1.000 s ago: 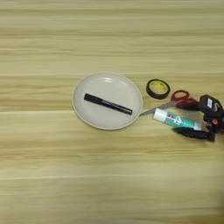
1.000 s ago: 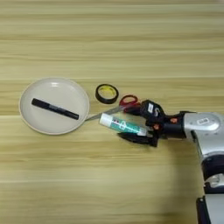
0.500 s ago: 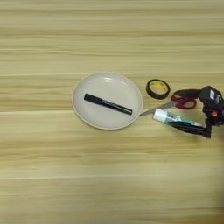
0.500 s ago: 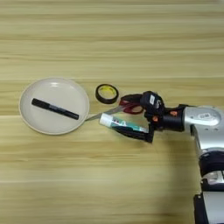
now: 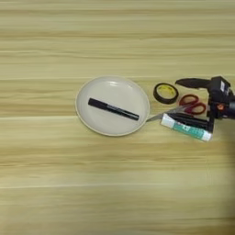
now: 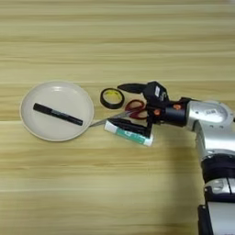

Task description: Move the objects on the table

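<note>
Gripper at table right side, fingers spread wide apart: upper finger reaches over the area just behind the scissors, lower finger lies along the near side of them, directly above or touching the glue stick; contact cannot be confirmed. Nothing clamped. Glue stick lies flat, tilted, just right of the plate, cap end toward it. Marker rests diagonally inside plate. Tape roll sits flat between plate and scissors handles, near upper finger tip. Silver forearm enters from right.
</note>
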